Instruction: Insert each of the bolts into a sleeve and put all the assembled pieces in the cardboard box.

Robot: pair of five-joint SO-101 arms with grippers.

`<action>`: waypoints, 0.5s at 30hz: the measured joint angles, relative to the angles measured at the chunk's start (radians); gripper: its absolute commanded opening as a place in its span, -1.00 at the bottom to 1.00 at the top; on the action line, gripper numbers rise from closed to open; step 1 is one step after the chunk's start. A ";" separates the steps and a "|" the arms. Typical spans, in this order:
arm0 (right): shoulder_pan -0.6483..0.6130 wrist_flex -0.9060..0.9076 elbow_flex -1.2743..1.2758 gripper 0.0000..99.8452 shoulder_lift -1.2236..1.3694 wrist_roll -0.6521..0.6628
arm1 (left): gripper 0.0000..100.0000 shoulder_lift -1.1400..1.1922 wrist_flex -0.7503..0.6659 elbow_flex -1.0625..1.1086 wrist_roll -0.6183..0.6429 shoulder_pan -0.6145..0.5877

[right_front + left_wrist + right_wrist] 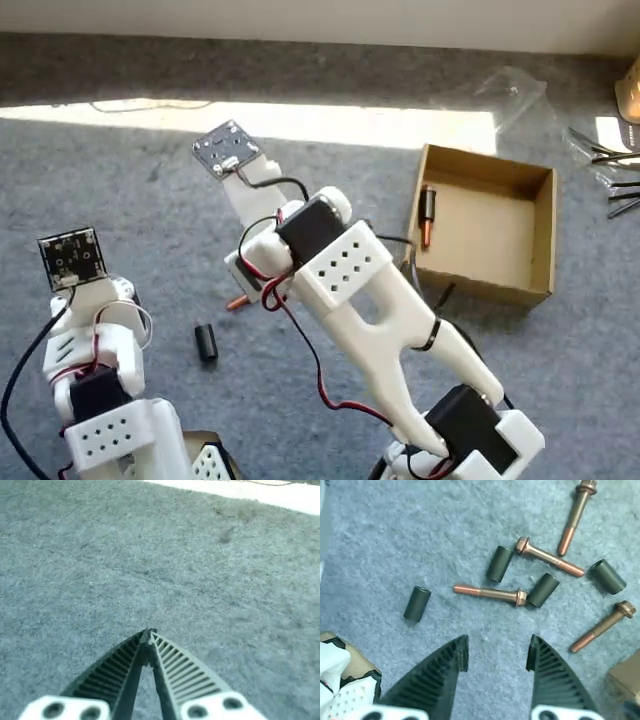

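Observation:
My right gripper [498, 647] hangs open above the carpet with nothing between its fingers. Just ahead of it lie several copper bolts, among them one [490, 593] closest to the fingertips, one [547, 556] beyond it and one [602, 626] to the side. Black sleeves lie among them: one [499, 563] near a bolt head, one [543, 590] touching a bolt head, one by a bolt tip, and one [417, 602] apart. My left gripper [148, 634] is shut and empty over bare carpet. The cardboard box [535, 235] holds one assembled piece [427, 217]. From above, a sleeve [205, 342] and a bolt tip [237, 301] show beside the right arm.
The right arm [350, 270] stretches across the middle of the grey carpet and hides most of the loose parts from above. The left arm [95, 370] stands at the near left. Clear plastic bags [510, 90] and dark rods [615, 185] lie at the far right. A box corner [625, 677] sits beside the right gripper.

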 measured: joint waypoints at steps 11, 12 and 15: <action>-0.057 -0.146 0.190 -0.65 0.000 -0.242 | -0.96 -0.198 0.103 0.083 0.000 0.000; -0.057 -0.164 0.215 -0.65 0.000 -0.262 | -0.96 -0.204 0.094 0.098 0.000 0.000; -0.063 -0.199 0.258 -0.65 0.000 -0.292 | -0.96 -0.235 0.080 0.118 0.000 -0.002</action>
